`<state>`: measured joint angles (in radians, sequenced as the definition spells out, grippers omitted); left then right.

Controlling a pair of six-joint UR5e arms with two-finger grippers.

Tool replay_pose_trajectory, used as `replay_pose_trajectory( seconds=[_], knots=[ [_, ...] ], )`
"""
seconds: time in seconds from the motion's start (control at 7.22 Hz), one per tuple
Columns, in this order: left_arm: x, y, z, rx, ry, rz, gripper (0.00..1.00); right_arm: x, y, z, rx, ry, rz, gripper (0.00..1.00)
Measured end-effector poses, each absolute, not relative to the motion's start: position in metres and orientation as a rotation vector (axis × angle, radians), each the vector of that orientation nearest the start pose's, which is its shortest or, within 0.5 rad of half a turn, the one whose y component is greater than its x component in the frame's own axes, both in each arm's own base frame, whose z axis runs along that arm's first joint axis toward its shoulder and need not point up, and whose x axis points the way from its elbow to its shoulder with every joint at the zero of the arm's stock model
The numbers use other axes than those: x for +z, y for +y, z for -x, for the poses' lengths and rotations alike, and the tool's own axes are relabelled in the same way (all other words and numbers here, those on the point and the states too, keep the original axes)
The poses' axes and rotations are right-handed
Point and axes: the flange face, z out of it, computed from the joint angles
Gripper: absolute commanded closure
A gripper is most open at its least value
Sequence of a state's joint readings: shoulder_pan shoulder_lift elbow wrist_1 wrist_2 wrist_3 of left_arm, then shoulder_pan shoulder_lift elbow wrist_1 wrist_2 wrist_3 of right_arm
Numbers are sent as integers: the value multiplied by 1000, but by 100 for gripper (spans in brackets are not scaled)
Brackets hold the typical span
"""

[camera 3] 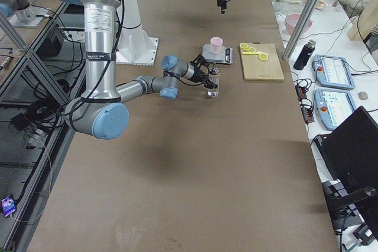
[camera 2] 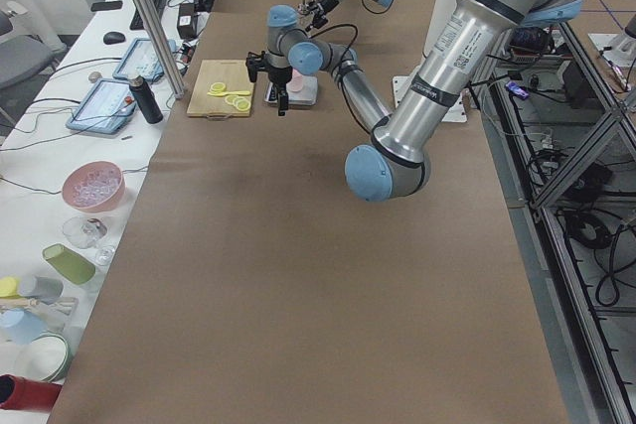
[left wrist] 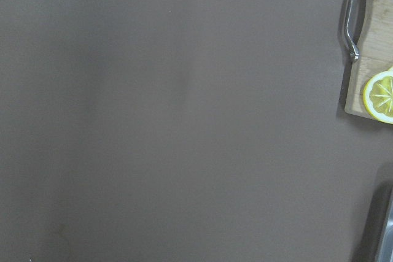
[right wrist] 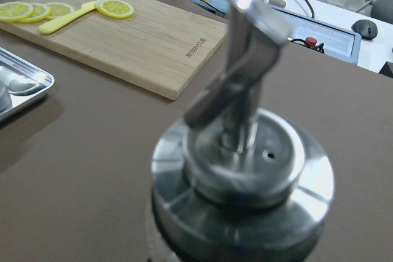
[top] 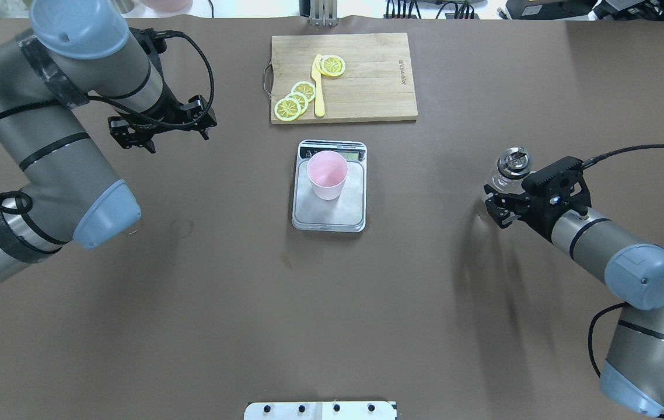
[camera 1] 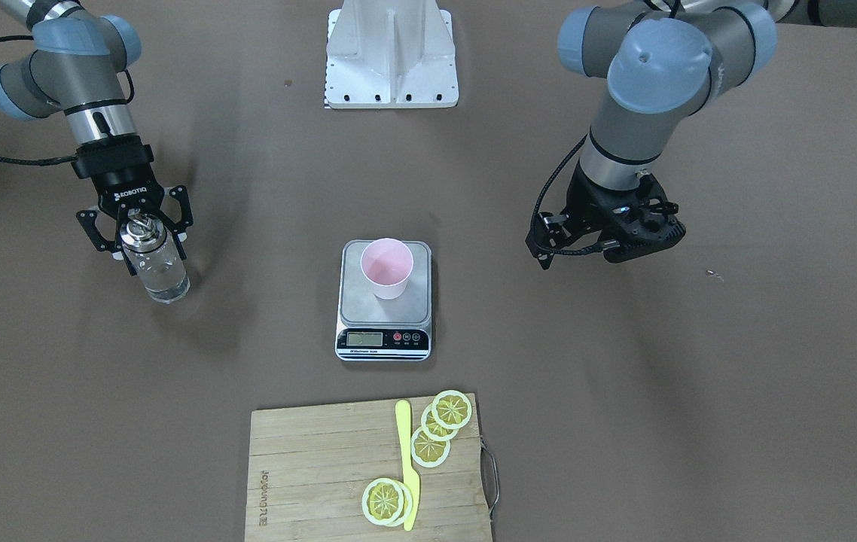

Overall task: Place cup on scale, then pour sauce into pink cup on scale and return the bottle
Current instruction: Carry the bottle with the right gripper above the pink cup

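The pale pink cup (camera 1: 388,267) stands upright on the scale's steel platform (camera 1: 357,297), also in the overhead view (top: 327,174). The glass bottle (camera 1: 157,263) with its silver spout cap (right wrist: 245,145) is in my right gripper and holds some clear sauce. My right gripper (camera 1: 148,242) is closed on the bottle. Its fingers sit on either side of the bottle's upper body, which also shows in the overhead view (top: 500,178). My left gripper (top: 163,131) is open and empty. It hovers above bare table, left of the cutting board.
A wooden cutting board (top: 367,87) with lemon slices (top: 294,100) and a yellow knife (top: 318,87) lies just beyond the scale (top: 329,219). The robot's white base (camera 1: 391,56) is on the near side. Brown table surface surrounds the scale.
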<state>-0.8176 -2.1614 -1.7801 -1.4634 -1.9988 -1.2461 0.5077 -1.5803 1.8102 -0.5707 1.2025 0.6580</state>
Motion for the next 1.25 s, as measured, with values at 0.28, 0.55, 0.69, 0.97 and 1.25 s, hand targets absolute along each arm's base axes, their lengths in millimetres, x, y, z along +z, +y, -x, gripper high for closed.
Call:
replay_pose_trajectory(
  seconds=[0.28, 0.55, 0.69, 0.97, 1.25],
  knots=[
    [240, -533, -374, -318, 798, -23, 1, 394, -405, 356, -120, -710, -1034, 100],
    [241, -534, -372, -280, 795, -40, 1, 339, -420, 374, -113, -647, -1033, 100],
    [243, -537, -368, -254, 791, -54, 1, 313, -425, 389, -122, -569, -1042, 100],
    [260, -547, -347, -197, 767, -90, 1, 272, -421, 425, -180, -395, -1064, 100],
    [291, -558, -319, -145, 725, -116, 1, 258, -409, 451, -230, -250, -1098, 100]
  ],
)
